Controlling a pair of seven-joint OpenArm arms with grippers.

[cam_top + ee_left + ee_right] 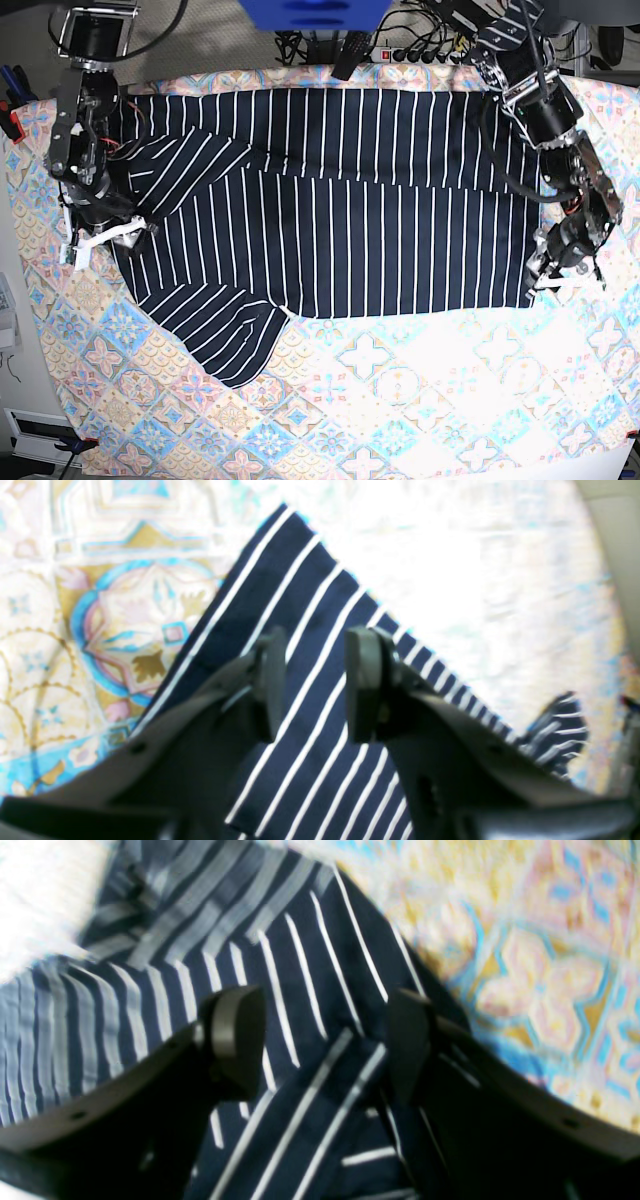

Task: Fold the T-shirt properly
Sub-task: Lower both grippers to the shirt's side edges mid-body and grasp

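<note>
Both grippers hung above the T-shirt [340, 200], spread on the patterned cloth [400, 390]: the left gripper [315, 680] with fingers partly apart over its hem corner, the right gripper [320, 1040] spread wide near a sleeve, neither holding fabric.

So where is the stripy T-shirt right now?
In the base view the T-shirt lies spread across the far half of the patterned cloth, between the right gripper at its left edge and the left gripper at its right edge.
</note>
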